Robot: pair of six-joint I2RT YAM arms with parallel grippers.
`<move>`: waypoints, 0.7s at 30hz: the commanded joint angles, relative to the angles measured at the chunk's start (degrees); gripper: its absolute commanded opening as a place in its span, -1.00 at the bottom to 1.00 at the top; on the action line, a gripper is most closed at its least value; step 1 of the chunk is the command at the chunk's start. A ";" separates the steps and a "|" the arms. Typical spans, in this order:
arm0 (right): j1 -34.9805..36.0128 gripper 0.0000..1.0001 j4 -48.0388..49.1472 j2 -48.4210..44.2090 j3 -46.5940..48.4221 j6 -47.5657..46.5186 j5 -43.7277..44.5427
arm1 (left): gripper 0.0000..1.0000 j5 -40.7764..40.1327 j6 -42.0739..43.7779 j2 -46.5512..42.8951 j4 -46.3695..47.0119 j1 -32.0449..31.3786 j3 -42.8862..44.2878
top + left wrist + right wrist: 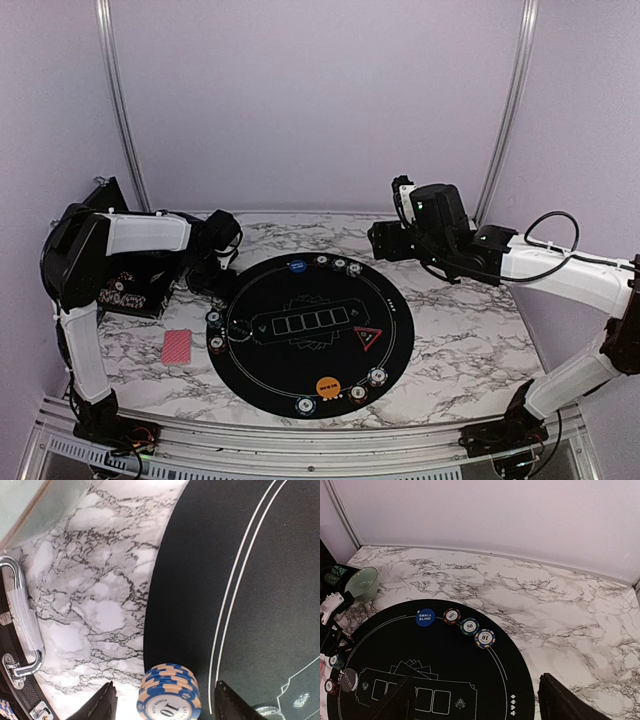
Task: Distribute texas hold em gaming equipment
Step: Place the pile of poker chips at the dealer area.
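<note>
Three near chips (358,393) and orange button (327,385) on mat (290,370) near edge. Red-backed card (177,346) on marble table (460,330), left of mat. Left gripper (166,686) released, fingers straddling blue "10" chip stack (170,697) at mat's left edge, gaps both sides. Far edge: blue button (425,617), three far chips (469,626). Right gripper (476,678) released, empty, over the mat.

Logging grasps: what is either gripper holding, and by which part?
Nothing. Left gripper is open around the blue chip stack, not touching; right gripper is open and empty.
</note>
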 commanded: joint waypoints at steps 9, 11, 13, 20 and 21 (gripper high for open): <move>-0.24 0.78 -1.34 0.06 2.56 0.33 -0.15 | 0.62 1.91 0.70 -0.31 -2.06 0.30 4.27; -0.24 0.82 -1.48 0.08 2.69 0.37 -0.07 | 0.68 2.02 0.80 -0.64 -2.12 0.30 4.60; -0.26 0.87 -1.57 0.08 2.81 0.42 0.09 | 0.75 2.09 0.88 -1.07 -2.11 0.30 4.81; -0.27 0.97 -1.99 0.38 2.99 0.85 0.41 | 0.95 2.88 0.96 -2.34 -2.03 0.26 5.15; -0.32 0.97 -1.97 0.41 3.07 0.92 0.42 | 0.97 2.95 0.95 -2.48 -1.98 0.22 5.19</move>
